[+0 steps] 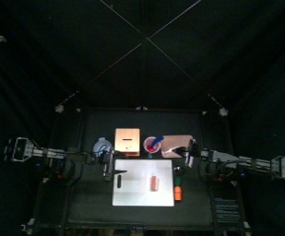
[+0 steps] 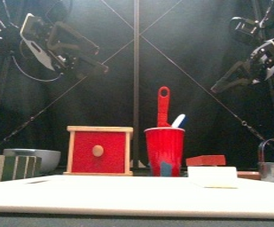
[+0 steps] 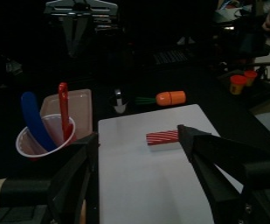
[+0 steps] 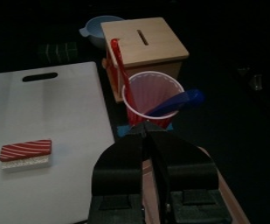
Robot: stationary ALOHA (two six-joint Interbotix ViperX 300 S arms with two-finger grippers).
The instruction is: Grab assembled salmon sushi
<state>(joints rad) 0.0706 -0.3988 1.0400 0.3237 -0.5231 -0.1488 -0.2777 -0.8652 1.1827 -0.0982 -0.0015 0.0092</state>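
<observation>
Assembled salmon sushi point(image 3: 164, 138) lies flat on white cutting board point(image 3: 161, 175), untouched, at about 5 o'clock from red cup point(image 4: 152, 94). Left gripper point(image 3: 143, 162) hovers over the board, jaws spread, empty. Right gripper point(image 4: 152, 157) clenched, empty, near the cup.

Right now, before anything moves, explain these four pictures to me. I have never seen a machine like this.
This is a robot with two black arms at a small black table, each ending in a two-jawed gripper. One picture looks straight down from above, one looks level across the table's front edge, and the other two come from cameras on the wrists. On the table lies a white cutting board with the salmon sushi, a small striped pink piece, on it. Beside the board stand a red cup holding utensils and a wooden box. The left gripper is open, above the board and facing the sushi. The right gripper is shut. Neither holds anything.
</observation>
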